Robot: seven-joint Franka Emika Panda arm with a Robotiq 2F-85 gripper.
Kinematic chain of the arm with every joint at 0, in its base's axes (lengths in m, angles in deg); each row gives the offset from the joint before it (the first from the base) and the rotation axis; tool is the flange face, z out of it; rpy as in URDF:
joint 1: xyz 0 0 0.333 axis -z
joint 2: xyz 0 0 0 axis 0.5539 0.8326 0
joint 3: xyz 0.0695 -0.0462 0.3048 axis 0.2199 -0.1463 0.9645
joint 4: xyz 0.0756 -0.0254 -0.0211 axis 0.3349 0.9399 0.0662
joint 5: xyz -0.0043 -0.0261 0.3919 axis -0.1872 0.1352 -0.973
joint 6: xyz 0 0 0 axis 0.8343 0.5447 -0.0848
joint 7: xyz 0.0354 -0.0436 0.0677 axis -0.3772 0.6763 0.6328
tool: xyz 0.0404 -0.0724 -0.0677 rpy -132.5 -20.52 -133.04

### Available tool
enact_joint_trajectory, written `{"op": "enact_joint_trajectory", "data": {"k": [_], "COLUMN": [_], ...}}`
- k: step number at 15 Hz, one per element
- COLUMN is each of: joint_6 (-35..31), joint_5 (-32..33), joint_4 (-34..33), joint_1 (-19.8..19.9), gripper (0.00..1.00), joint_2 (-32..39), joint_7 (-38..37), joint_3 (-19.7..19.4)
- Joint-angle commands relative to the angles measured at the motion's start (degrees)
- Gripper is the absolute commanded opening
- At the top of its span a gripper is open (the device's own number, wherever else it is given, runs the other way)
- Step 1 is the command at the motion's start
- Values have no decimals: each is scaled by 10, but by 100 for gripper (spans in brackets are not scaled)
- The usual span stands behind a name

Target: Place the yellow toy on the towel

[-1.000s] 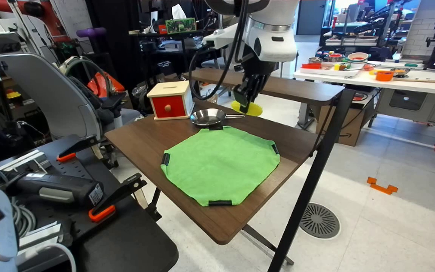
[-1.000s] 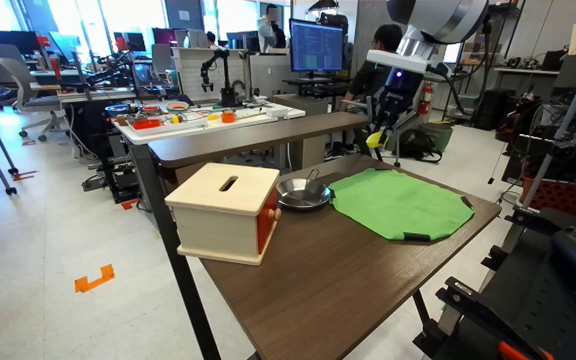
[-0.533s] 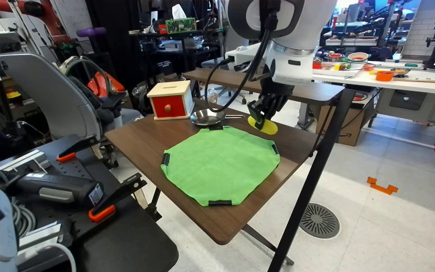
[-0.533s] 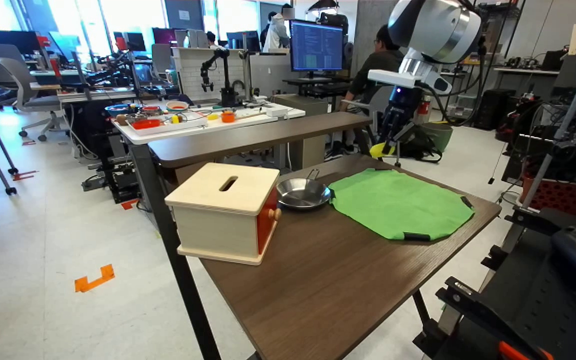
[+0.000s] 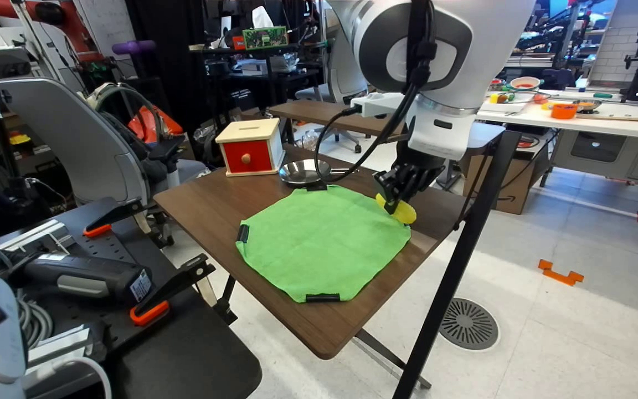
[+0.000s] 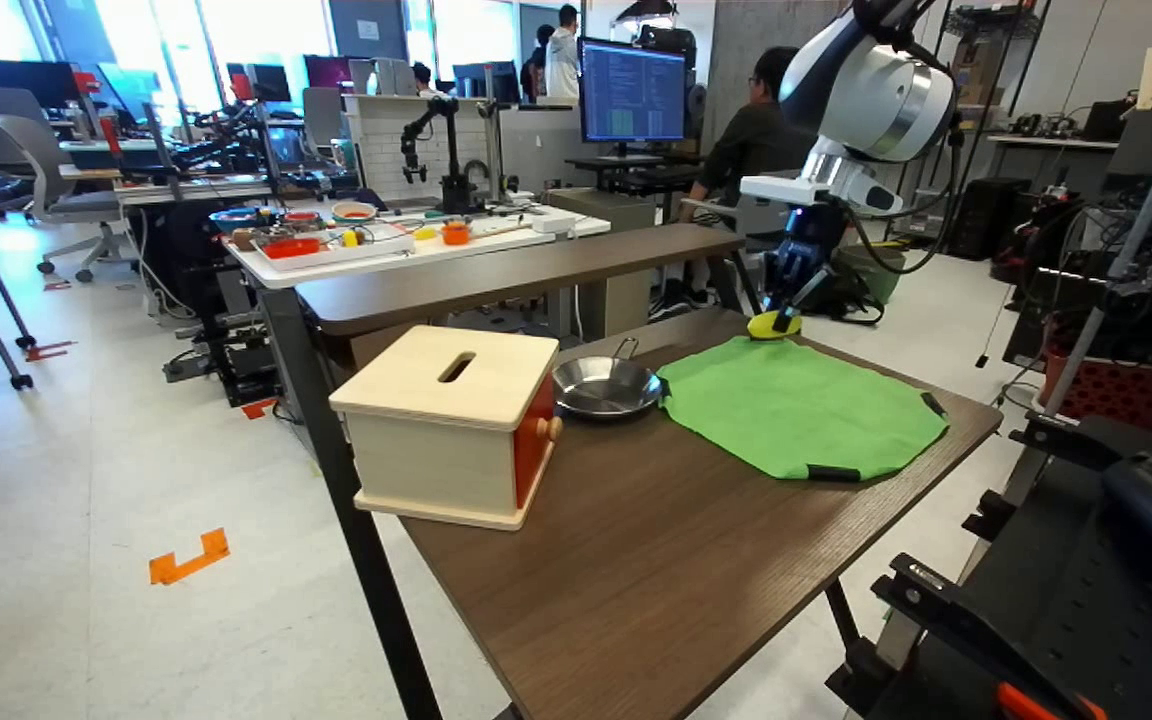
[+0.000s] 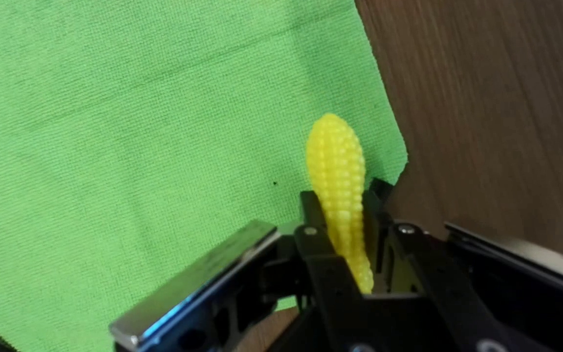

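Observation:
The yellow toy [image 7: 337, 166] is shaped like a bumpy corn cob. My gripper [image 7: 341, 195] is shut on it, with a finger on each side, and the toy's rounded end sticks out past the fingertips. In both exterior views the gripper [image 5: 391, 205] [image 6: 784, 322] points down and holds the toy [image 5: 405, 212] [image 6: 762, 326] at one edge of the green towel [image 5: 324, 244] [image 6: 806, 400]. In the wrist view the towel [image 7: 164, 146] lies beneath the toy, close to a towel corner. I cannot tell whether the toy touches the towel.
The towel lies flat on a brown table [image 5: 202, 194] [image 6: 616, 560], with black clips at its edges. A metal pan [image 5: 302, 173] [image 6: 606, 390] stands beside it. A wooden box with a red front [image 5: 247, 152] [image 6: 436, 450] stands beyond the pan. A raised shelf [image 6: 536, 275] runs along one side.
My gripper has moved down with the yellow toy in it, from above the table's far side to low over the towel's edge. It stays shut on the toy. The towel has not moved.

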Motion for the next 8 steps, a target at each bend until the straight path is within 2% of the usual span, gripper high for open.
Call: {"op": "enact_joint_trajectory", "data": {"k": [1,3,8], "joint_6": [32,35,48], "joint_5": [18,20,25], "joint_4": [-58,-72,-95], "joint_1": [11,14,20], "gripper": [49,57,93], "joint_2": [33,41,52], "joint_7": [-36,-45,-55], "joint_3": [5,8,12]}}
